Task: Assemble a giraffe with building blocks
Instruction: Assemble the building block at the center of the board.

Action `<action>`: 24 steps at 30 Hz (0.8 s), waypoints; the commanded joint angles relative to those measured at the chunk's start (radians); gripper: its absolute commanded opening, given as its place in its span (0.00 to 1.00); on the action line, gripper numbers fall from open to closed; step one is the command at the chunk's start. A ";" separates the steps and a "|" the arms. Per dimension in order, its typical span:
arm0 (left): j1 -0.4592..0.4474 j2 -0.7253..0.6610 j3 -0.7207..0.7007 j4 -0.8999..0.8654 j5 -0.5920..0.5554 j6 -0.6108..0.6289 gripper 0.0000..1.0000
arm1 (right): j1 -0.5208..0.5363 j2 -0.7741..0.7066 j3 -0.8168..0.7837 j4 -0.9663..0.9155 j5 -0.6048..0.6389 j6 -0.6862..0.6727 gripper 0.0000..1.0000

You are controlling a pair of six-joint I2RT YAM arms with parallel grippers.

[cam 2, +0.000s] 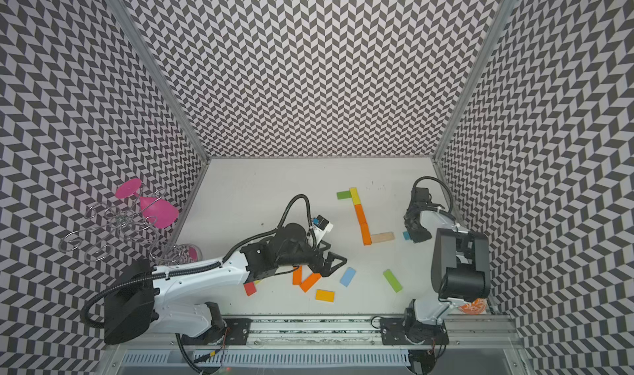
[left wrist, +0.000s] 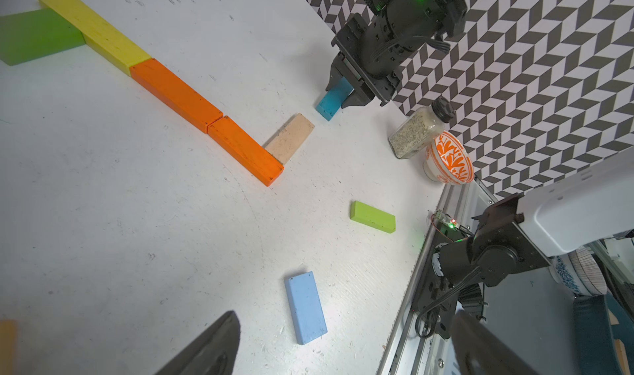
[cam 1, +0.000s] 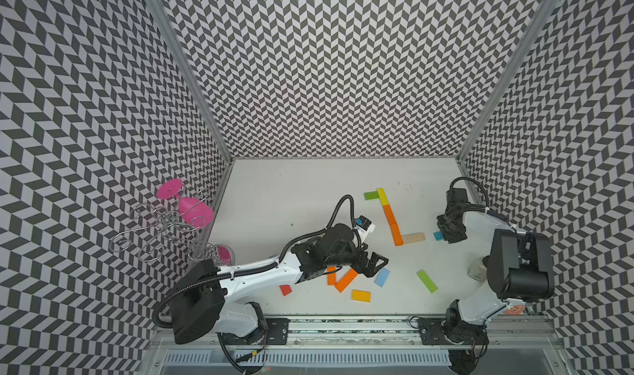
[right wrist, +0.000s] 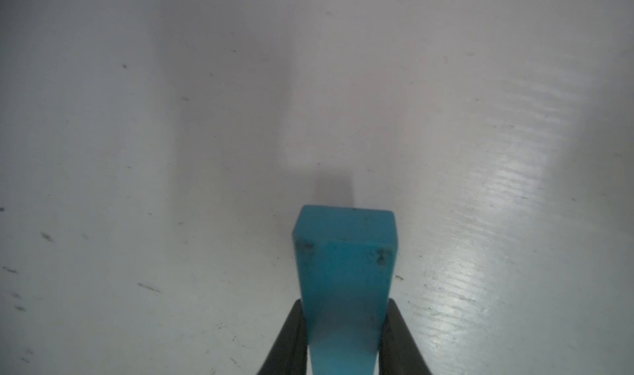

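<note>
Left claw (cam 1: 377, 267) hangs released above loose orange blocks (cam 1: 344, 280). The yellow-orange row (cam 1: 390, 215) runs front to back on the worktop (cam 1: 308, 191), a beige block (cam 1: 414, 238) crosswise at its near end. Right claw (left wrist: 338, 96) grips the teal block (left wrist: 331, 106), whose free end slants down toward the beige block.

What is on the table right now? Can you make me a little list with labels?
Built so far: green block beside yellow block, then two orange blocks in line, tan block branching off
Right gripper: shut on teal block, near the tan block, not touching it
Left gripper: open, empty, by a loose orange block
Loose blocks: light blue, lime green, amber, red
</note>
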 commanded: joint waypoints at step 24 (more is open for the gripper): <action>-0.008 0.035 0.054 0.012 0.001 0.012 0.96 | 0.043 -0.002 -0.083 0.081 -0.097 0.047 0.29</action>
